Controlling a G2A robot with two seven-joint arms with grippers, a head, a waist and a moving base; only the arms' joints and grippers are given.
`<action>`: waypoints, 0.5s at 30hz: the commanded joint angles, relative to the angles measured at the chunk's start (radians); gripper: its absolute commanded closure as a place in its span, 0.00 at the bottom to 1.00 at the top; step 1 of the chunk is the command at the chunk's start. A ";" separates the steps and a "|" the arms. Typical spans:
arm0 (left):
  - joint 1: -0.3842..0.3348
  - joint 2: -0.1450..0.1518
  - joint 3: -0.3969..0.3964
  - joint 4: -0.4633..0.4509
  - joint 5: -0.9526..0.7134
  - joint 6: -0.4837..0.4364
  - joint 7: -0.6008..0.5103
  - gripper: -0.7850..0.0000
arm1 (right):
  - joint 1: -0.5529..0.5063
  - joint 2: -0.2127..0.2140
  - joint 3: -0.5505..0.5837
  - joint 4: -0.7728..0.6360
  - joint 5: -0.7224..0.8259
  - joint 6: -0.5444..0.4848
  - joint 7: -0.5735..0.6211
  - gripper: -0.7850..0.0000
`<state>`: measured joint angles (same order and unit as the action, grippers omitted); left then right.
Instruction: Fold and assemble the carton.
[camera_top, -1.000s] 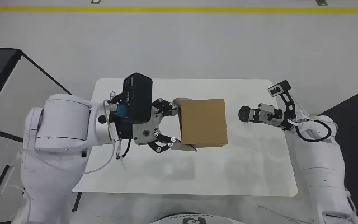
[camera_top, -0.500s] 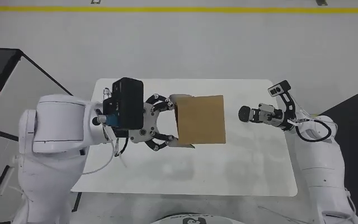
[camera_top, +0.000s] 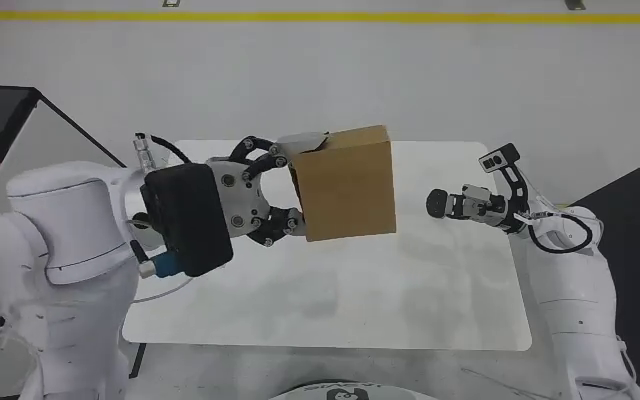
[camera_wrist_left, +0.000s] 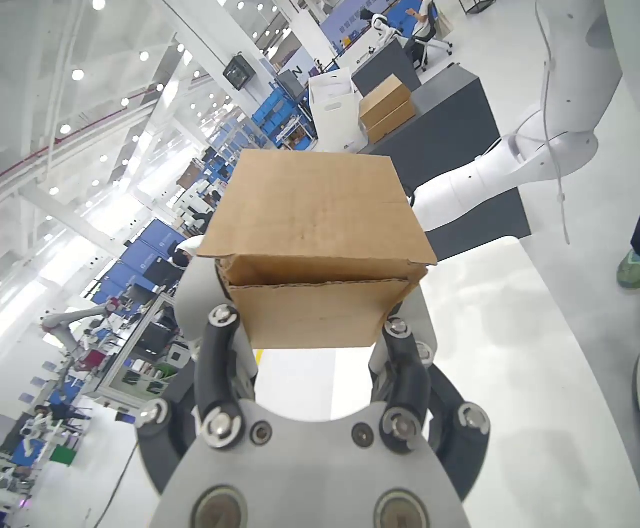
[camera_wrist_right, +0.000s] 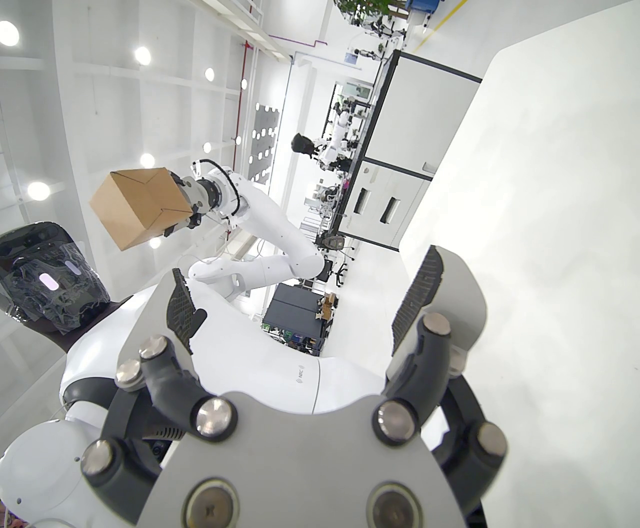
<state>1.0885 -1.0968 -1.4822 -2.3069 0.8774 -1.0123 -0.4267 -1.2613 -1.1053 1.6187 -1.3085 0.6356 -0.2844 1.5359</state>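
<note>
The carton (camera_wrist_left: 310, 225) is plain brown cardboard, matt and slightly fibrous. Its raw cut edges show the corrugated core, and faint creases mark one face. The left end effector (camera_wrist_left: 307, 325) has a brushed grey metal base plate, shiny metal screw heads and matt black links that look like plastic. Its white finger covers (camera_wrist_left: 192, 295) are smooth with a soft gloss. The right end effector (camera_wrist_right: 305, 270) looks made of the same materials, and its pads (camera_wrist_right: 412, 295) are dark, ribbed and rubber-like. The surface (camera_top: 400, 300) is white, smooth and faintly glossy.
</note>
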 joint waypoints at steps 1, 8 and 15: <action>0.011 0.004 0.004 0.000 0.043 0.000 0.014 1.00 | 0.000 0.000 0.000 0.000 0.000 0.000 0.000 0.00; 0.024 0.007 0.012 0.004 0.059 0.000 0.065 1.00 | 0.000 0.000 0.000 0.000 0.000 0.000 0.000 0.00; 0.019 0.011 0.008 -0.025 0.146 0.000 0.108 1.00 | 0.000 0.000 0.000 0.000 0.000 0.000 0.000 0.00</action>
<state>1.1081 -1.0868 -1.4734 -2.3298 0.9908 -1.0118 -0.3404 -1.2613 -1.1053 1.6187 -1.3085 0.6356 -0.2844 1.5359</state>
